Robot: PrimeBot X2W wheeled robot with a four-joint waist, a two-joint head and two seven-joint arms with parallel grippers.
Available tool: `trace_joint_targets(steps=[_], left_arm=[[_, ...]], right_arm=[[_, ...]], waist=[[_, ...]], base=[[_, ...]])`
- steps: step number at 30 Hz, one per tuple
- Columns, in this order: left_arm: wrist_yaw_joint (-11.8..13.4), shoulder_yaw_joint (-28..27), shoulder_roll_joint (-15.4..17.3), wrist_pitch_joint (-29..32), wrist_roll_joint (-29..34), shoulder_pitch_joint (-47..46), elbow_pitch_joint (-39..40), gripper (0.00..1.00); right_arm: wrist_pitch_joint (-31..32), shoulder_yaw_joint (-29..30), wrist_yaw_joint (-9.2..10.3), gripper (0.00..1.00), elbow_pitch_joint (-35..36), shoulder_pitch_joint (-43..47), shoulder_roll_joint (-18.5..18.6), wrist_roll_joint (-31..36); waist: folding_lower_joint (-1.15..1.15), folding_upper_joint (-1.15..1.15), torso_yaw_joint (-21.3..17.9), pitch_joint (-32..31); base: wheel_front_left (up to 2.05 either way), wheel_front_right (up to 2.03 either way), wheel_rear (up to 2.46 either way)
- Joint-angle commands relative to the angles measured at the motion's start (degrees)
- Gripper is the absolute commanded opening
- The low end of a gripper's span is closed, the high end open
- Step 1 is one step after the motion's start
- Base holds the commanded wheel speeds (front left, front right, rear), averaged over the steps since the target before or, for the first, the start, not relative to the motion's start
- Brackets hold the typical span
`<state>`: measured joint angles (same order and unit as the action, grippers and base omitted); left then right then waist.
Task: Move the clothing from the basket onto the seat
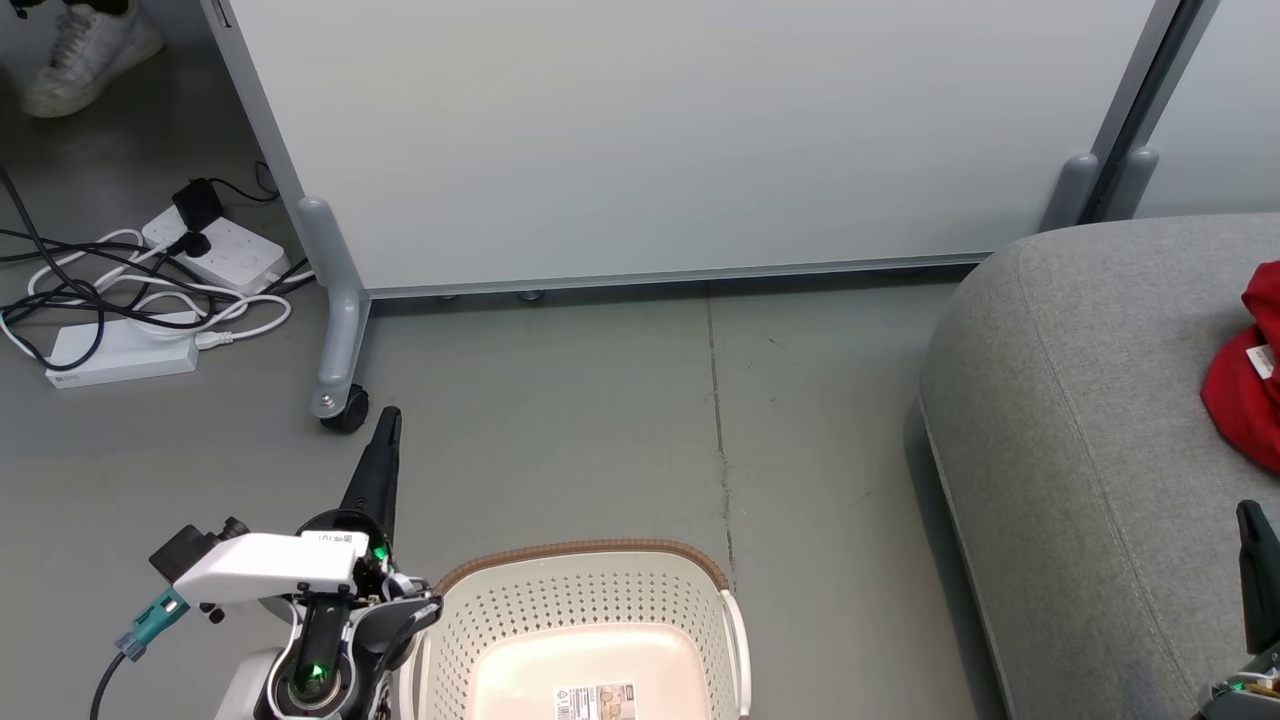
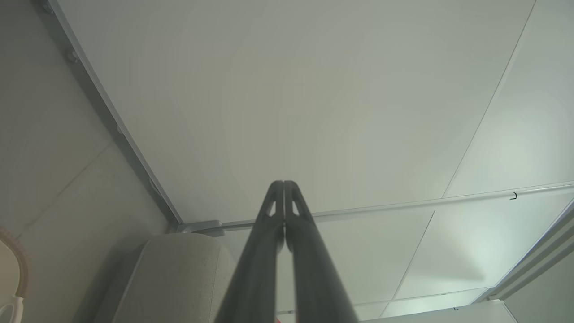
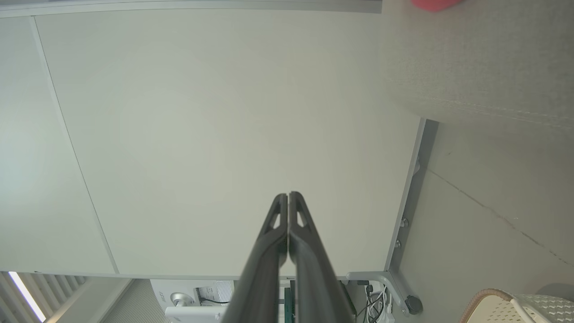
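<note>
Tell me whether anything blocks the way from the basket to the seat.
Nothing visible does: bare floor lies between the basket and the seat. Red clothing already lies on the seat; the basket's visible part holds a label, no clothing.

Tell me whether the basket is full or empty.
Empty as far as visible: the basket, its near end cut off, shows a bare bottom and paper label, no fabric. Red clothing lies on the seat.

White partition (image 1: 700, 140), power strips (image 1: 228, 250), cables (image 1: 95, 290), shoe (image 1: 85, 55)
</note>
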<state>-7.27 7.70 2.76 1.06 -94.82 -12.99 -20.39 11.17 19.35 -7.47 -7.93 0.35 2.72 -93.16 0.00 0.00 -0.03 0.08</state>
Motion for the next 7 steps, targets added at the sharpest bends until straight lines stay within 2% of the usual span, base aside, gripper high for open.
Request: trace_joint_targets(steps=[1,7], left_arm=[[-0.47,-0.26,0.24,0.16,0.04,-0.51,0.03,0.0],[-0.47,-0.26,0.23,0.17,0.05,-0.5,0.03,0.0]], right_arm=[[0.24,0.01,-0.04,0.0,0.3,0.38,0.23,-0.01],[0.24,-0.01,-0.04,0.0,0.3,0.38,0.23,-0.01]], waist=[[0.0,0.0,0.0,0.0],[0.0,0.0,0.0,0.0]], base=[[0.0,0.0,0.0],[0.0,0.0,0.0]])
